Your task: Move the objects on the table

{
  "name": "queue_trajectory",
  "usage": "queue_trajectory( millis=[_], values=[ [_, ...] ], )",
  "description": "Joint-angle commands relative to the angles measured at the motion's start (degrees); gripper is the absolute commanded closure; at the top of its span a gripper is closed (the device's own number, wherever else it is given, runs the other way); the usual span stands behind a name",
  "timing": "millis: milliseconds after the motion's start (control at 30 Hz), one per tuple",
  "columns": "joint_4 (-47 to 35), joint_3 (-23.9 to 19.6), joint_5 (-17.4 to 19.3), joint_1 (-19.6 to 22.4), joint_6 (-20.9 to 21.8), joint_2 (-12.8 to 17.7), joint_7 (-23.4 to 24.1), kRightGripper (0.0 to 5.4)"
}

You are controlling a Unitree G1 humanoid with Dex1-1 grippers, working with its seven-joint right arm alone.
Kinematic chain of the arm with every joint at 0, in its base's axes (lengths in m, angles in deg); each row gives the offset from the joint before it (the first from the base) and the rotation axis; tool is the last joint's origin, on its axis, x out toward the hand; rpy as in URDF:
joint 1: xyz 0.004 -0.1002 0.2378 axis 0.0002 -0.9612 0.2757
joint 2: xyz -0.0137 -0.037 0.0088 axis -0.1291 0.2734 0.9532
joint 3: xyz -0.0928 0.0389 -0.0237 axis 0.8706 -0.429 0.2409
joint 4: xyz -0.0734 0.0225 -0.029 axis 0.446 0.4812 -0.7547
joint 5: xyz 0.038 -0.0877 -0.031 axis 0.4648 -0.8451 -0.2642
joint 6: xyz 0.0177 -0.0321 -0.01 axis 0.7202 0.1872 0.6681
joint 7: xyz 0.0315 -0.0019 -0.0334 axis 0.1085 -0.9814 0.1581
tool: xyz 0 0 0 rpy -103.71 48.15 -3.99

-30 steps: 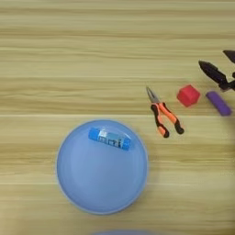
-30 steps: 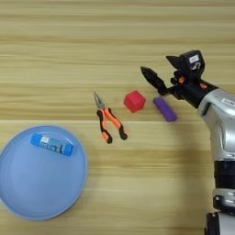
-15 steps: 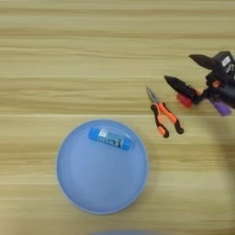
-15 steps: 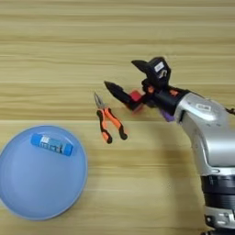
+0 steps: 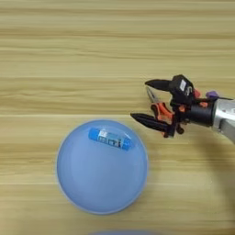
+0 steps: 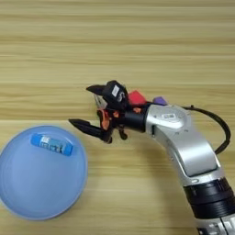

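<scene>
My right gripper (image 5: 140, 99) is open, its two black fingers spread wide and pointing left over the orange-handled pliers (image 5: 157, 109), which it partly hides. Behind the gripper's body, the red cube (image 6: 136, 97) and the purple block (image 6: 159, 100) lie side by side, half covered by the wrist. At the lower left, apart from the gripper, sits the light-blue plate (image 5: 101, 183). The blue glue stick (image 5: 110, 139) lies on the plate's upper part. The lower fingertip (image 5: 134, 116) ends just short of the plate's rim.
The silver forearm (image 6: 183, 142) runs in from the bottom right across the wooden table (image 5: 69, 55), with a black cable (image 6: 220, 126) looping off its right side.
The gripper has travelled left from beside the purple block, past the red cube, to above the pliers, staying open. The blocks, pliers, plate and glue stick have kept their places.
</scene>
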Motion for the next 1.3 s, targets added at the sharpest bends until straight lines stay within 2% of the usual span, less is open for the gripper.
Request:
queue_trajectory(
  millis=[33,467,767,900,1033,1300],
  values=[
    [-1.1,2.3,-0.9,4.6,-0.4,0.9,-1.1,0.03],
    [6.6,10.9,-7.3,8.0,-0.3,-2.1,-3.3,0.03],
    [10.8,13.7,-9.3,9.6,1.0,-4.5,-5.1,0.03],
    [12.6,14.7,-10.8,9.9,2.9,-5.1,-5.2,0.03],
    [14.7,15.1,-12.5,10.2,4.8,-6.1,-4.8,0.38],
    [16.4,15.3,-14.1,10.1,5.8,-7.5,-5.3,1.21]
  ],
)
